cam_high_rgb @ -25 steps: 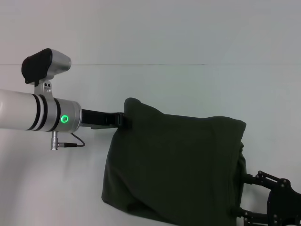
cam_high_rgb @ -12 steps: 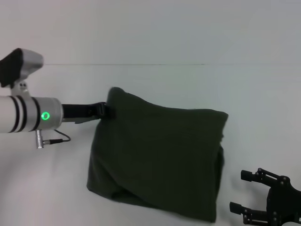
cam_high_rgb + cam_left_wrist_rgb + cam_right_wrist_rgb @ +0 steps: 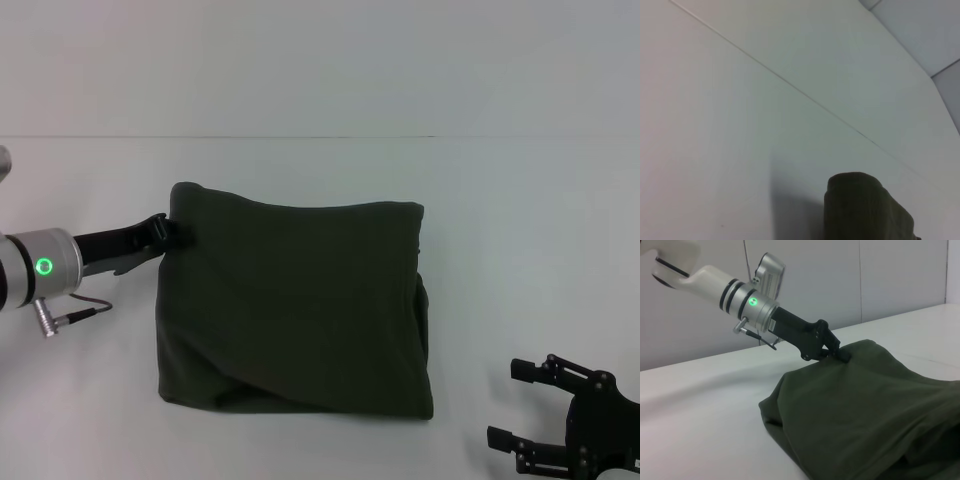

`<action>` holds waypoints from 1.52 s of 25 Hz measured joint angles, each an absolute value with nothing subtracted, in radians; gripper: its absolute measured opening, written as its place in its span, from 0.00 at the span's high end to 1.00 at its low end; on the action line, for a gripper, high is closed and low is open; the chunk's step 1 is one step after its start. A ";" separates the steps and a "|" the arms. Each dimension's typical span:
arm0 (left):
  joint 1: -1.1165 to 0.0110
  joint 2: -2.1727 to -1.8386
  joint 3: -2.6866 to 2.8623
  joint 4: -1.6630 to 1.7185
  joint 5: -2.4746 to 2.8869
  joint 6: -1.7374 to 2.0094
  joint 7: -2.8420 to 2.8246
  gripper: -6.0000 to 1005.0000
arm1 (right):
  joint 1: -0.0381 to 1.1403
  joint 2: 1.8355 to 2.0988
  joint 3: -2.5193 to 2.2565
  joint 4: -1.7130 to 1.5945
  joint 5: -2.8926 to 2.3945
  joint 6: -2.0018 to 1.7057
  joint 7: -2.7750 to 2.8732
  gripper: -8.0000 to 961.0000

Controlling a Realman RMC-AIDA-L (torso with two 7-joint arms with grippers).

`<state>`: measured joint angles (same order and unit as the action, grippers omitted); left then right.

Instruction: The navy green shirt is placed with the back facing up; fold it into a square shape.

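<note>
One navy green shirt [image 3: 295, 305], dragged leftward over the last second, now mid-table as a near-square bundle, one corner held up. Left gripper [image 3: 172, 230] clamped on its far-left corner. Right gripper [image 3: 560, 420], fingers spread, holding nothing, near right. Folding apparently almost finished. Two grippers, one shirt.

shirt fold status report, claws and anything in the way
Left claw shut on far-left corner of the navy green shirt. Right claw open, off the cloth, near right. Shirt lies roughly square on white table. Nothing in the way.
</note>
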<state>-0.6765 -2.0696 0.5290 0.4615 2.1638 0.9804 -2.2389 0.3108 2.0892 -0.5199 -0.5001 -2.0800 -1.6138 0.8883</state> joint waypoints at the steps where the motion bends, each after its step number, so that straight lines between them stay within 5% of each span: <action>1: -0.674 -2.070 0.529 0.462 2.160 0.979 -2.239 0.86 | 0.311 2.089 -0.520 -0.500 -2.080 -1.614 0.888 0.05; 20: -0.570 -2.063 0.525 0.622 2.080 1.253 -1.898 0.78 | 0.322 2.091 -0.518 -0.502 -2.062 -1.614 0.878 0.05; 27: -0.467 -2.074 0.525 0.761 2.040 1.624 -1.545 0.42 | 0.367 2.095 -0.519 -0.491 -2.038 -1.617 0.862 0.05; 33: -0.360 -2.149 0.501 0.826 2.020 1.748 -1.306 0.12 | 0.409 2.097 -0.526 -0.456 -2.018 -1.626 0.818 0.05; 38: -0.293 -2.166 0.532 0.796 2.018 1.763 -1.202 0.07 | 0.418 2.097 -0.524 -0.391 -2.017 -1.622 0.728 0.05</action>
